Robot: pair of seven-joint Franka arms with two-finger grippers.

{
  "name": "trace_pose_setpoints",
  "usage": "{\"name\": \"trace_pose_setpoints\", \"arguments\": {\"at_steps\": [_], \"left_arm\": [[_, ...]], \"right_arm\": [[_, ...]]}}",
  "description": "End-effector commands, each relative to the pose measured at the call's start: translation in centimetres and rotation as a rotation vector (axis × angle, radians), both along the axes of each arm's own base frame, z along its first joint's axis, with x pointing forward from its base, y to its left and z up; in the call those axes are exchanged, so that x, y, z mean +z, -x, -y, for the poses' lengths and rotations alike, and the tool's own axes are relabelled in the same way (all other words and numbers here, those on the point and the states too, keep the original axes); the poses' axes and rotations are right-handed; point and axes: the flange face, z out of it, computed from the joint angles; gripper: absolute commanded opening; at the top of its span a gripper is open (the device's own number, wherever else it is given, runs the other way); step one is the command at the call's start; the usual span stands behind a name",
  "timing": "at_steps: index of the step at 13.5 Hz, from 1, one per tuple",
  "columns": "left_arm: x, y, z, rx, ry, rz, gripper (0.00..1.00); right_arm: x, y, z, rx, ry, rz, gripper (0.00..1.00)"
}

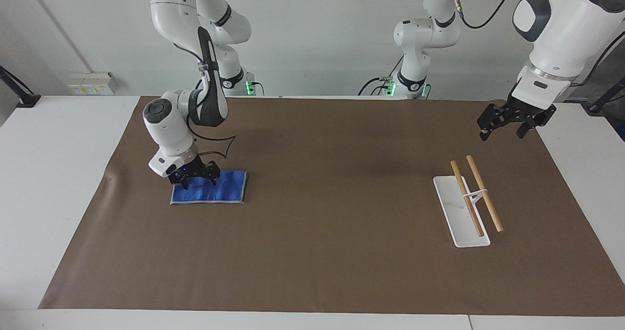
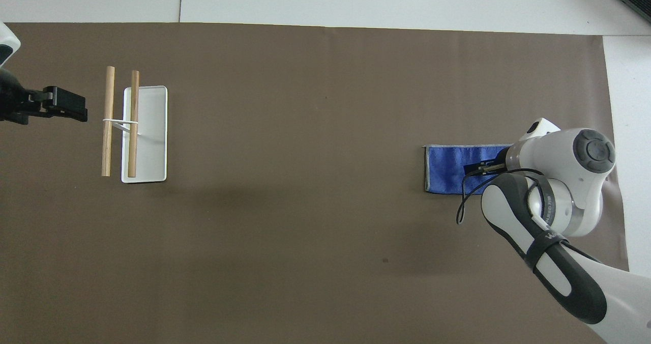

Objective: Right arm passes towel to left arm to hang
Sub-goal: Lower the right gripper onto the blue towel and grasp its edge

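The blue towel (image 1: 224, 189) lies flat and folded on the brown mat toward the right arm's end of the table; it also shows in the overhead view (image 2: 445, 171). My right gripper (image 1: 195, 179) is down on the towel's middle, its fingers spread apart and touching the cloth. In the overhead view the right arm's wrist covers most of that gripper (image 2: 480, 168). My left gripper (image 1: 502, 131) is open and empty, waiting in the air over the mat's edge beside the rack; it also shows in the overhead view (image 2: 76, 111).
A hanging rack (image 1: 461, 213) with a white base and two wooden bars (image 2: 133, 122) stands toward the left arm's end of the table. The brown mat (image 1: 332, 232) covers the table's middle.
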Motion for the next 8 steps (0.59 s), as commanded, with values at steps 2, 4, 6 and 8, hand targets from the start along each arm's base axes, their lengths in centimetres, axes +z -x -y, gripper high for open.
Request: {"name": "trace_pose_setpoints", "arguments": {"at_steps": [2, 4, 6, 8], "left_arm": [[0.2, 0.9, -0.2, 0.0, 0.011, 0.0, 1.0], [0.2, 0.9, -0.2, 0.0, 0.011, 0.0, 1.0], [0.2, 0.9, -0.2, 0.0, 0.011, 0.0, 1.0], [0.2, 0.9, -0.2, 0.0, 0.011, 0.0, 1.0]], "right_arm": [[-0.1, 0.3, 0.2, 0.001, -0.014, 0.013, 0.1], [0.0, 0.3, 0.2, -0.058, -0.019, 0.007, 0.0], [0.8, -0.1, -0.7, -0.089, -0.024, 0.006, 0.0], [3.5, -1.4, -1.3, -0.12, -0.035, -0.02, 0.0]]}}
